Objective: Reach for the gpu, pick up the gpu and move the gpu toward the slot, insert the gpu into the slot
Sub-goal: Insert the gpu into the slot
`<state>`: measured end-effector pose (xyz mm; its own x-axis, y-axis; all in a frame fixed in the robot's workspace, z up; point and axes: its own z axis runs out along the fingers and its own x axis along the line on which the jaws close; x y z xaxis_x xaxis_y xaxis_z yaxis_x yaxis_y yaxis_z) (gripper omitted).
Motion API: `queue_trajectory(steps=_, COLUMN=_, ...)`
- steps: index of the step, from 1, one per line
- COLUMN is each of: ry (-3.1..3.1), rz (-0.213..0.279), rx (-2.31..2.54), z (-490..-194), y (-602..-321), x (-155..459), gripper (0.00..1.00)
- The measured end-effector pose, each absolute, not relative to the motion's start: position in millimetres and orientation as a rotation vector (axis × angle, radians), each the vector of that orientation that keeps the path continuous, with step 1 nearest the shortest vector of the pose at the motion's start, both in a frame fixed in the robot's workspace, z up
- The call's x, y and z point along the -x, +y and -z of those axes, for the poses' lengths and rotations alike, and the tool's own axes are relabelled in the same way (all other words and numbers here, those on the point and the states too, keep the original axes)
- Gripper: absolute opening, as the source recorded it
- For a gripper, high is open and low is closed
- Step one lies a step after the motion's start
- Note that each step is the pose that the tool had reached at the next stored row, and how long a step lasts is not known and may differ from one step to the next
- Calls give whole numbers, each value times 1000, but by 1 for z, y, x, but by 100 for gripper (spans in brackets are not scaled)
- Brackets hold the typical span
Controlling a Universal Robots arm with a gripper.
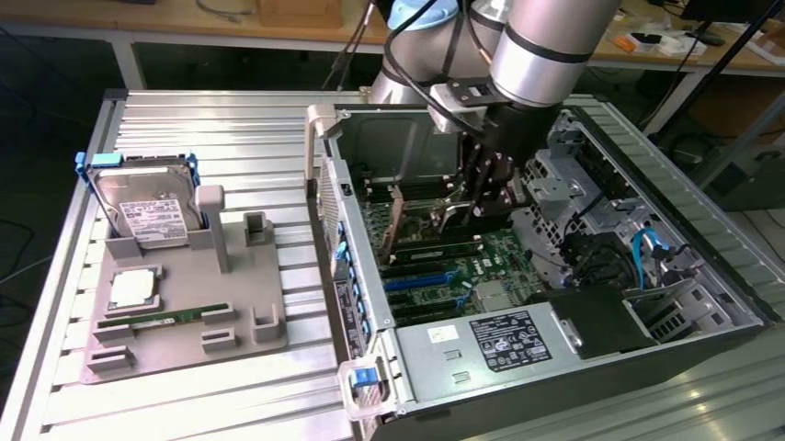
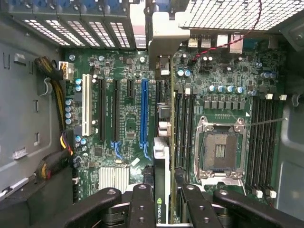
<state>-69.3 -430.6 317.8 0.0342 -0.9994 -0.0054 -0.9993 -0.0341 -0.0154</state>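
The tool (image 2: 166, 206) grips the gpu (image 2: 161, 154) and holds it on its edge above the green board (image 2: 127, 107) in the open case (image 1: 347, 220), just beside the blue slot (image 2: 144, 114), so it should line the card up straight over the groove before pushing gently.

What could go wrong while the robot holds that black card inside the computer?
The thin black graphics card with a silvery bracket, pinched between the fingers, looks offset from the long bright-blue plastic slot, not over it; pushed down here, it could jam on the green circuit board. The fingers seem to hold one end, so the card might tilt or slip.
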Motion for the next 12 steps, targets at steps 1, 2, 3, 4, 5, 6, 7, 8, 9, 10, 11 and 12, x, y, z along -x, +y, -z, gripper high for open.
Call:
queue_trajectory(steps=1, ry=2173, rz=11, rx=2248, z=-316, y=-431, x=70, gripper=27)
queue_trajectory(steps=2, ry=2173, rz=11, rx=2248, z=-314, y=-431, x=71, gripper=27)
queue_trajectory(steps=3, ry=2173, rz=11, rx=2248, z=-312, y=-431, x=72, gripper=27)
queue_trajectory(steps=4, ry=2173, rz=11, rx=2248, z=-310, y=-432, x=73, gripper=27)
queue_trajectory(steps=5, ry=2173, rz=11, rx=2248, z=-309, y=-432, x=74, gripper=27)
queue_trajectory(steps=6, ry=2173, rz=11, rx=2249, z=-307, y=-433, x=74, gripper=27)
queue_trajectory(steps=7, ry=2173, rz=11, rx=2249, z=-305, y=-434, x=75, gripper=27)
queue_trajectory(steps=8, ry=2173, rz=11, rx=2248, z=-302, y=-435, x=75, gripper=27)
queue_trajectory(steps=9, ry=2173, rz=11, rx=2248, z=-301, y=-436, x=76, gripper=27)
queue_trajectory(steps=10, ry=2173, rz=11, rx=2248, z=-298, y=-437, x=77, gripper=27)
queue_trajectory(steps=11, ry=2173, rz=11, rx=2249, z=-296, y=-438, x=77, gripper=27)
queue_trajectory(steps=12, ry=2173, rz=11, rx=2249, z=-295, y=-439, x=78, gripper=27)
